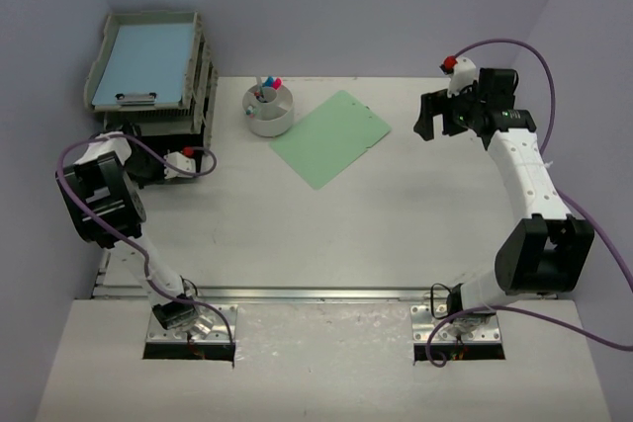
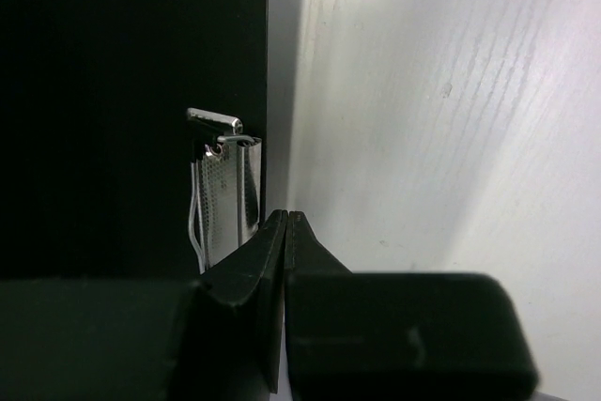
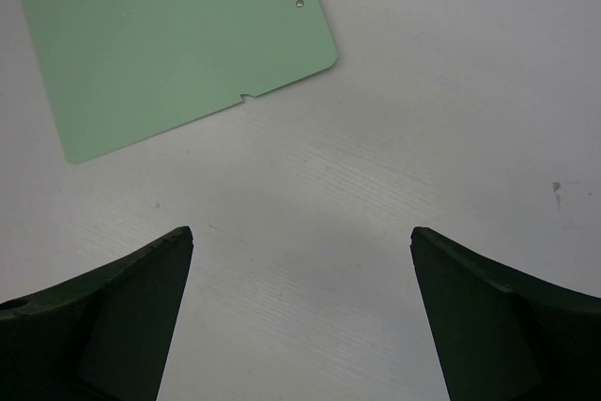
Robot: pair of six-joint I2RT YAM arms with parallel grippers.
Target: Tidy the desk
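At the upper left of the overhead view a stack of grey trays point(image 1: 205, 81) stands on the far left corner of the tabletop point(image 1: 346, 234), with a blue sheet point(image 1: 148, 51) lying in the top tray. Just below the stack the left arm point(image 1: 99, 195) bends in toward its foot, and the left jaws sit low beside the bottom tray. In the left wrist view they are clenched tip to tip with nothing seen between them. They are next to a metal clip point(image 2: 223, 185) at the edge of a dark surface point(image 2: 122, 110); what that surface is cannot be told.

The white tabletop fills the middle of the overhead view, with a metal rail along its lower edge. In its upper middle is a round white cup point(image 1: 269, 118) holding pens point(image 1: 269, 84), and a flat green board point(image 1: 331, 137) lies just to its right.

At the upper right the right arm point(image 1: 524, 170) reaches up. The right jaws are released, spread wide and empty. In the right wrist view bare tabletop shows between them, with the green board at the upper left.
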